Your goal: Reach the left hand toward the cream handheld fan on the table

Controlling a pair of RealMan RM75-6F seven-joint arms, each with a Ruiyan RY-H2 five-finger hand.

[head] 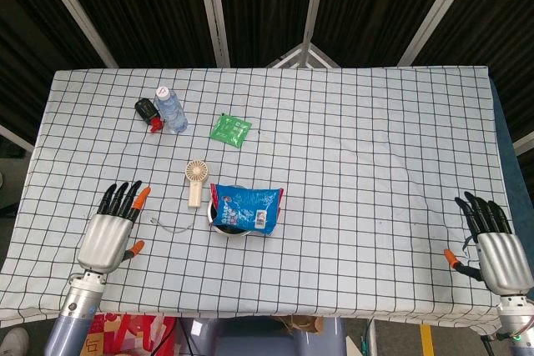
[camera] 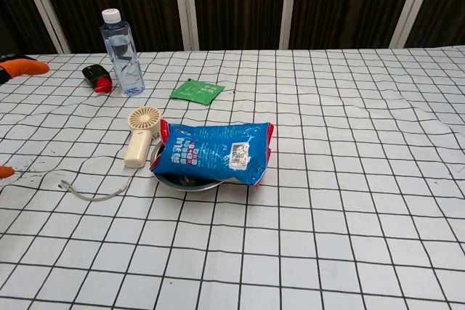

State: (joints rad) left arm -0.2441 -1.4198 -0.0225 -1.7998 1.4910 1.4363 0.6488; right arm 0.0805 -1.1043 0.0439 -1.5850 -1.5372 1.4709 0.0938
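Observation:
The cream handheld fan (head: 196, 181) lies flat on the checked tablecloth, round head away from me, handle toward me; the chest view shows the fan (camera: 141, 134) just left of a blue snack bag. My left hand (head: 113, 228) rests palm down near the table's front left, fingers stretched forward and apart, holding nothing, a short way left of and nearer than the fan. In the chest view only its orange fingertips (camera: 20, 67) show at the left edge. My right hand (head: 492, 239) lies open at the front right, far from the fan.
A blue snack bag (head: 246, 206) lies over a metal bowl (camera: 187, 181) right beside the fan. A thin cord (head: 169, 224) lies between my left hand and the bowl. Further back stand a water bottle (head: 170, 110), a black and red object (head: 148, 112) and a green packet (head: 229, 130).

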